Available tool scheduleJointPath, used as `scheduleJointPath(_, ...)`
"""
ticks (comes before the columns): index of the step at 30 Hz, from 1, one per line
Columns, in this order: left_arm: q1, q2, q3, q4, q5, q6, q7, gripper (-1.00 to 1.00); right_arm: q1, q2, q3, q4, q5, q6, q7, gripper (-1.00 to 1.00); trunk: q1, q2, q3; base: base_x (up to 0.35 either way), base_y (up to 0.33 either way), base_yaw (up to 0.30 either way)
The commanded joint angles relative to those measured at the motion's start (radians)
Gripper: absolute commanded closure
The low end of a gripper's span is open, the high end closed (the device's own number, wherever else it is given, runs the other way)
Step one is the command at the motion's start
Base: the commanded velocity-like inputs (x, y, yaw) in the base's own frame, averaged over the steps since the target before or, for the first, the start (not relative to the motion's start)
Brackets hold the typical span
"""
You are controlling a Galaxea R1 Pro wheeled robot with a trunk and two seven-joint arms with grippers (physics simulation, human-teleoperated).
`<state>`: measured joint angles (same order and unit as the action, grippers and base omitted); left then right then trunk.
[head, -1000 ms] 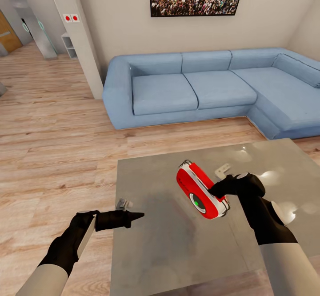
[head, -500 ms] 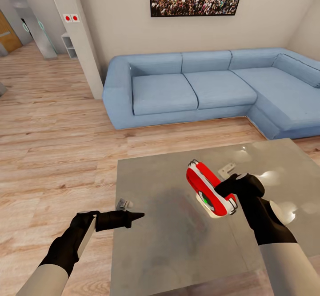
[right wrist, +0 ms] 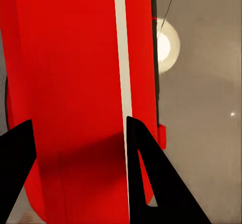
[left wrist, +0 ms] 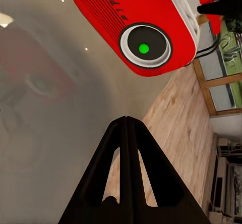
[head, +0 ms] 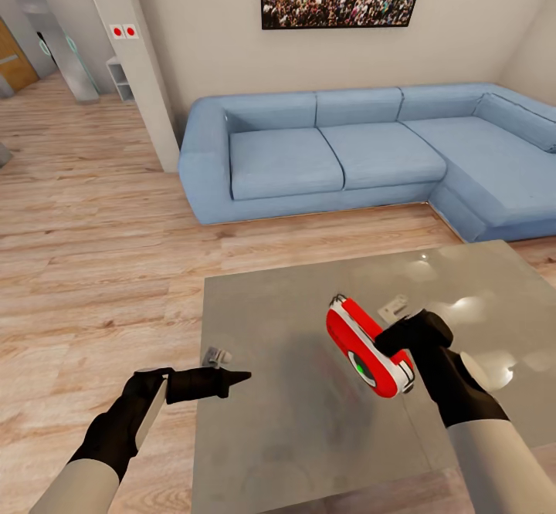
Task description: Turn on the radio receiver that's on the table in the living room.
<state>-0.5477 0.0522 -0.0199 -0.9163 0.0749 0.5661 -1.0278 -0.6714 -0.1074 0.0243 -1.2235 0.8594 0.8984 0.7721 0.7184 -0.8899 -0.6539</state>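
Your radio receiver (head: pixel 367 346) sits tilted above the grey counter (head: pixel 286 414), toward its right half, with the round dial (left wrist: pixel 145 46) showing a green dot at its centre. Your right end effector (head: pixel 392 336) clamps it, 1 finger (right wrist: pixel 151 183) on each side of the red body. Your left end effector (head: pixel 232 377) has its 2 fingers pressed together with nothing between them, hovering at the counter's left edge, well apart from the radio. Beyond the counter stands the blue sofa (head: pixel 332 151) on the wood floor (head: pixel 100 251).
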Motion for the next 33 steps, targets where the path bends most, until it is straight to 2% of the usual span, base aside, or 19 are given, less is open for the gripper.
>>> scheduleJointPath(1,0.000,-0.001,0.000,0.001,0.000,0.000,0.000,1.00,0.000,0.000,0.000,0.008,0.001,-0.004,-0.001,1.00,0.000,0.000,0.000,0.000,0.000,0.000)
scheduleJointPath(20,0.000,-0.001,0.000,0.001,-0.003,0.000,0.002,1.00,0.000,0.001,-0.009,0.014,-0.009,-0.006,0.005,1.00,0.000,0.000,0.000,0.000,0.000,0.000)
scheduleJointPath(26,0.000,-0.001,0.001,0.000,-0.003,0.000,0.002,1.00,0.000,0.004,-0.073,0.008,-0.010,-0.017,0.009,1.00,0.000,0.000,0.000,0.000,0.000,0.000)
scheduleJointPath(33,0.000,-0.001,0.001,0.000,-0.003,0.000,0.002,1.00,0.000,0.008,-0.093,0.008,-0.014,-0.019,0.010,1.00,0.000,0.000,0.000,0.000,0.000,0.000)
